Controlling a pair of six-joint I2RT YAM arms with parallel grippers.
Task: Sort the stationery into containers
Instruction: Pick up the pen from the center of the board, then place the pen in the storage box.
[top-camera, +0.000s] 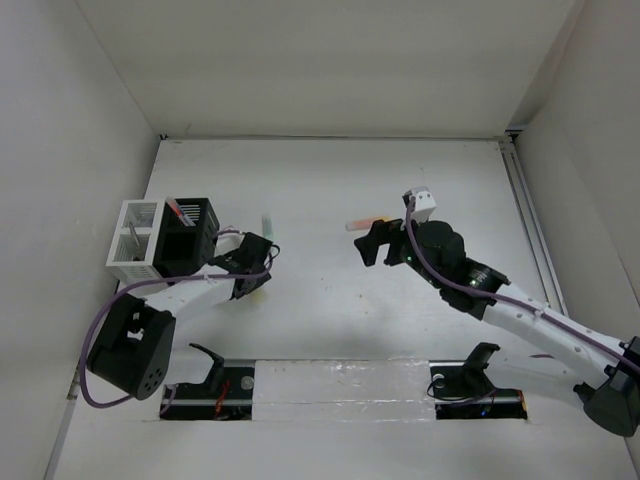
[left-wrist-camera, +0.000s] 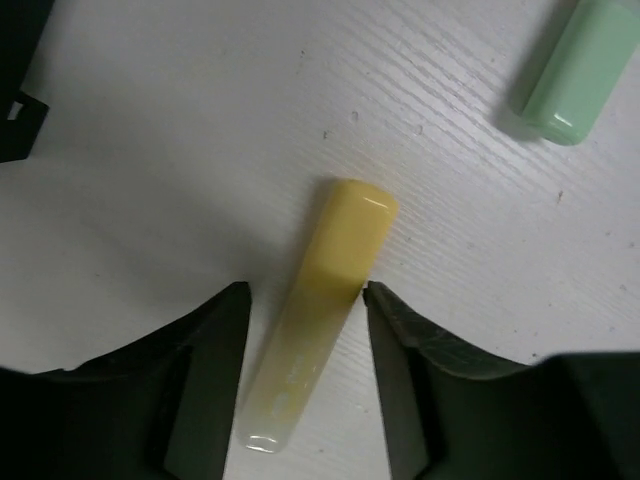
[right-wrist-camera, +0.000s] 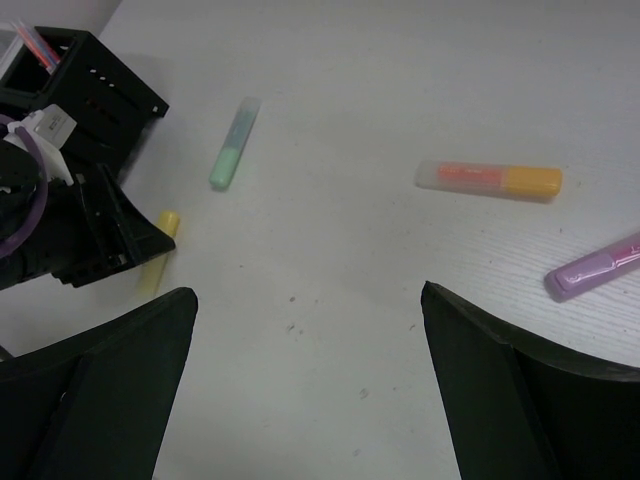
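Here, in the left wrist view, the left end effector (left-wrist-camera: 307, 295) sits low over the table (left-wrist-camera: 150, 150), its two fingers partly drawn in on either side of a yellow highlighter (left-wrist-camera: 318, 320). The finger on the right of the frame touches the highlighter's side, while a narrow gap shows at the other finger, so it is not clamped. The yellow highlighter lies flat at the lower middle of that frame, with a green highlighter (left-wrist-camera: 570, 70) at the upper right, well apart from it.

In the top view, a white container (top-camera: 122, 235) and a black container (top-camera: 208, 235) stand touching side by side at the left of the frame. The black one holds thin pens (top-camera: 183, 210), and the left arm's end effector is just to the right of it.

The right end effector (right-wrist-camera: 308, 295) is wide open, nothing between its fingers, above bare table near the middle of the top view. In its wrist view, an orange highlighter (right-wrist-camera: 490, 180) lies right of centre and a purple highlighter (right-wrist-camera: 595, 270) at the right edge.
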